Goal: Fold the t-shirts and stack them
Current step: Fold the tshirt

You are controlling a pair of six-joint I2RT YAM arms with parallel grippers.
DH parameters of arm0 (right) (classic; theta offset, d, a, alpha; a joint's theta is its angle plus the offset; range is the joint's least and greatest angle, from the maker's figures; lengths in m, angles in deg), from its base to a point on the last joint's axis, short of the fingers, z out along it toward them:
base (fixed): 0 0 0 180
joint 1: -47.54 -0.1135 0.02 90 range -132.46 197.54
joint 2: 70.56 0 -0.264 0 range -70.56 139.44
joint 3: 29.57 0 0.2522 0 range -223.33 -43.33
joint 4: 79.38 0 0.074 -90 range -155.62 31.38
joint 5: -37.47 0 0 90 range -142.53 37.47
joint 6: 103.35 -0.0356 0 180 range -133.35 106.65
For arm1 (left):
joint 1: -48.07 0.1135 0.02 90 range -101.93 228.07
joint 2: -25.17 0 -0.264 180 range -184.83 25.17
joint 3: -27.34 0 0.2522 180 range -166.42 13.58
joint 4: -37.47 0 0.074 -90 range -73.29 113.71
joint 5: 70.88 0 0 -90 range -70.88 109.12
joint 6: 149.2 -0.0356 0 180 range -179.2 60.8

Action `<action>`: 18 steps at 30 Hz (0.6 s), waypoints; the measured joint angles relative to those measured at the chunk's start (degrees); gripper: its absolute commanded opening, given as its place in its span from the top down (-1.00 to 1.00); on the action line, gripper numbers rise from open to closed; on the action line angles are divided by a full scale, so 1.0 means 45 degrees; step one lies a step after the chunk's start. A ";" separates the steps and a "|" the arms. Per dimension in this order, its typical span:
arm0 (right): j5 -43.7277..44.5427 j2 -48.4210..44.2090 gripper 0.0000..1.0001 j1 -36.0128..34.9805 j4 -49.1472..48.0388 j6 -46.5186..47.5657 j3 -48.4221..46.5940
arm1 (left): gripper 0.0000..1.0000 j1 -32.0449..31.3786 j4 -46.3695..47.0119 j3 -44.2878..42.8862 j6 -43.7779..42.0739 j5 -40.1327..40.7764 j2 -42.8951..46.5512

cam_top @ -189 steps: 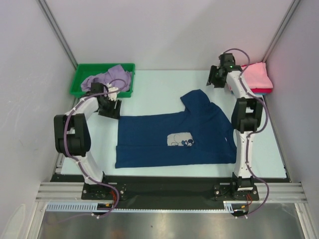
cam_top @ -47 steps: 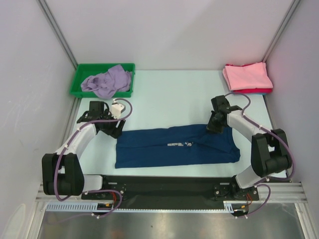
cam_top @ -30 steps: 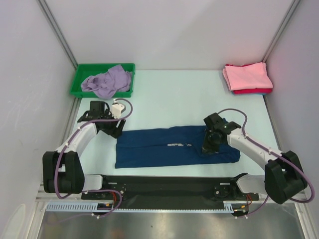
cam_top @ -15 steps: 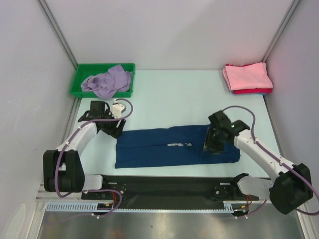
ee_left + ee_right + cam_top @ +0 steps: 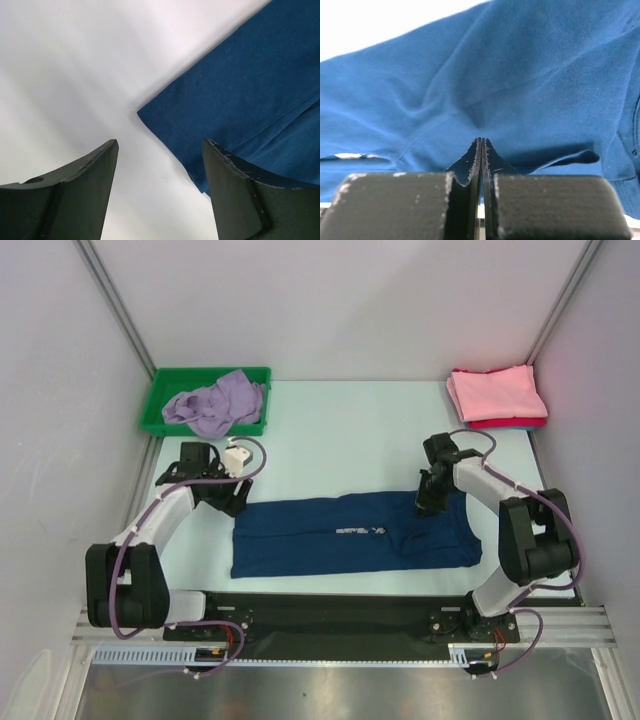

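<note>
The navy t-shirt [image 5: 355, 535] lies folded into a long band near the table's front edge; only a sliver of its pale print shows at the fold. My left gripper [image 5: 228, 496] hovers open just off the shirt's far-left corner [image 5: 250, 90], with bare table between its fingers [image 5: 160, 145]. My right gripper [image 5: 428, 502] is shut, its tips [image 5: 481, 140] low over the wrinkled navy cloth [image 5: 520, 75] inside the band's far edge, right of the middle. No cloth shows between the jaws. A lavender t-shirt [image 5: 215, 400] lies crumpled in the bin. Folded pink and red t-shirts [image 5: 495, 395] are stacked at the back right.
The green bin [image 5: 205, 372] stands at the back left corner. Grey walls close in the table on the left, the back and the right. A black rail runs along the front edge below the navy shirt.
My right gripper shut and moved down from the back right, near the pink t-shirt, to just inside the far edge of the navy band. The left arm moved a little toward the front.
</note>
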 measured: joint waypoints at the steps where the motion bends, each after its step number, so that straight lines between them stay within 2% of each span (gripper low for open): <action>1: 0.0019 0.0097 1.00 0.0000 0.0005 0.0073 0.0000 | -0.48 0.0000 0.0010 0.0053 0.0000 0.0005 0.0068; 8: 0.0034 -0.0554 1.00 0.0068 0.0117 0.0209 0.1394 | -0.49 0.0000 0.0253 0.0379 0.0000 0.0000 0.0277; 12: -0.0019 -0.1671 1.00 -0.0029 0.0719 -0.0049 0.2497 | -0.49 0.0000 0.0427 0.0398 0.0005 -0.0044 0.0185; 18: 0.0073 -0.3609 1.00 -0.0826 0.1656 -0.0816 0.2851 | -0.48 0.0000 0.0491 0.0398 0.0000 -0.0092 -0.0058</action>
